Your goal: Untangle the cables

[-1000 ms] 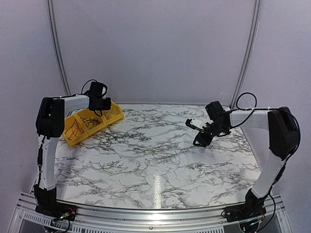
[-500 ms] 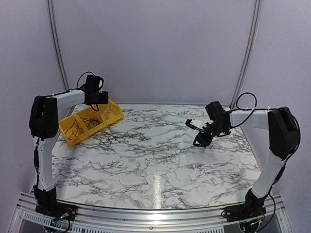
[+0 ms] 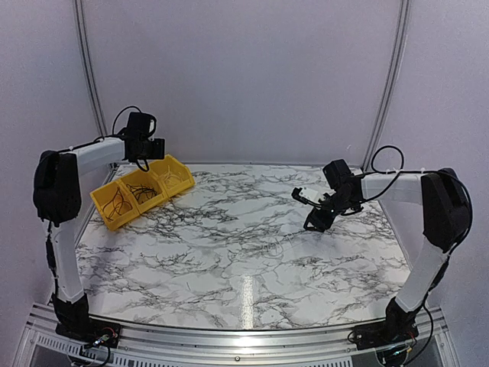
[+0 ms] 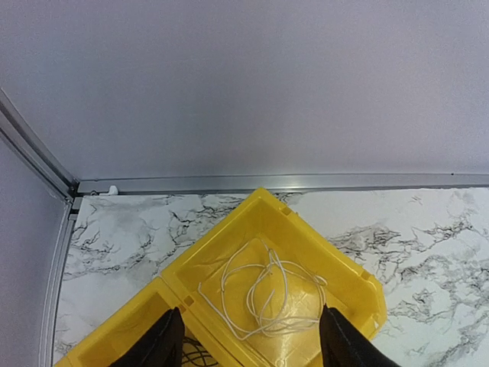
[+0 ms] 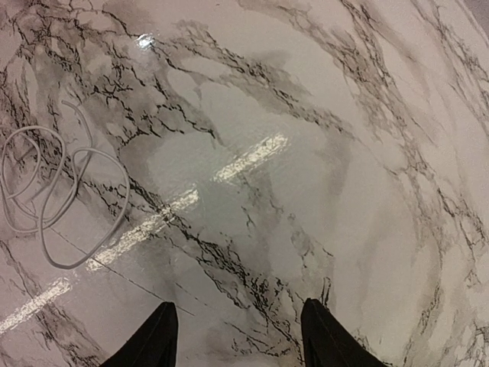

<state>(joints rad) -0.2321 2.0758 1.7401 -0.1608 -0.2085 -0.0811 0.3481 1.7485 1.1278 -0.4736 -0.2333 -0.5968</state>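
1. The left pincer (image 4: 250,327) hangs over the far cell of the yellow bin (image 4: 328,256). Its fingers stand well apart, with nothing between them and nothing touched.
2. Directly beneath it, a white cable (image 4: 263,298) lies coiled alone on that cell's floor. The coil looks like one strand already separated and sorted, which would explain an empty, parted pincer poised above it.
3. Dark wires (image 3: 116,203) sit in loose loops in the bin's other two cells. The bin appears to serve as the sorting place, one cell per kind; whether those wires are tangled together is too small to tell.
4. The right pincer (image 5: 237,325) is held over the marble table (image 3: 229,260), across from the bin. Its fingers are likewise parted, gripping and touching nothing.
5. A loose cable (image 5: 53,187) lies in overlapping loops on the bare marble, off to the left in the right wrist view and clear of the fingers.
6. With its fingers spread and angled down at the table, the right arm seems stationed to take that cable, probably the next one to be dealt with.
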